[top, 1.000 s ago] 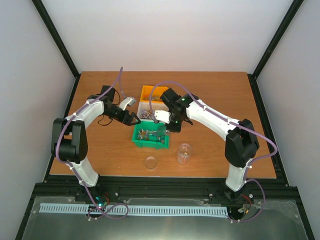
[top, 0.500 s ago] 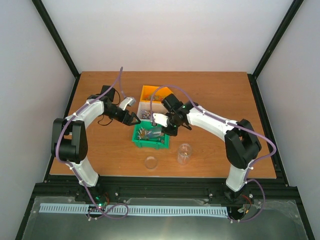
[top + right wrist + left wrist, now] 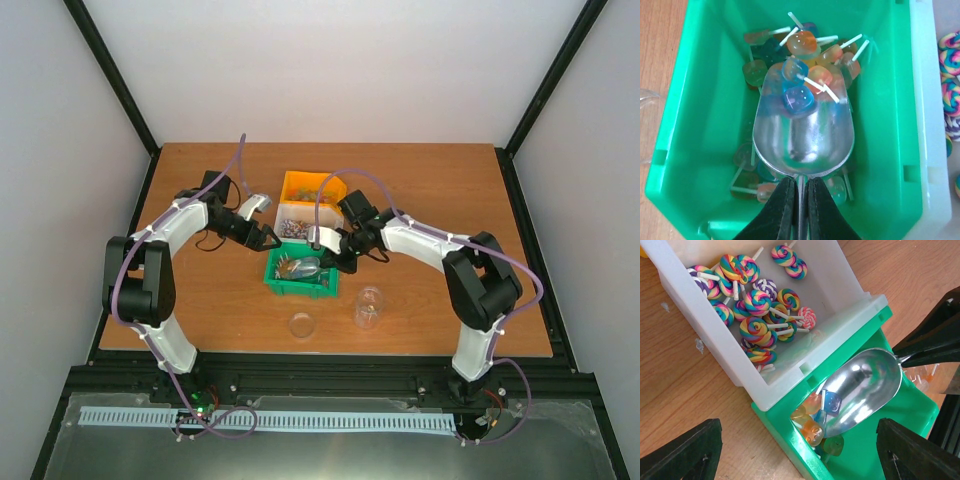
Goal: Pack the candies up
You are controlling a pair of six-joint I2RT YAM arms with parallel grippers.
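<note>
Change from a second ago: right claw [image 3: 799,212], clenched on shiny silver metal scoop [image 3: 802,140], now lower in green plastic bin [image 3: 700,125] at table [image 3: 440,190] centre, nosing under translucent candies [image 3: 799,97]; scooping underway. Left claw [image 3: 260,237] released beside white plastic bin [image 3: 715,332].

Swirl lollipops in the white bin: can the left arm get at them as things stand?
Probably yes. The left claw hangs open by the uncovered white bin, swirl lollipops exposed. The scoop held by the right claw sits in the neighbouring green bin, not across the way.
</note>
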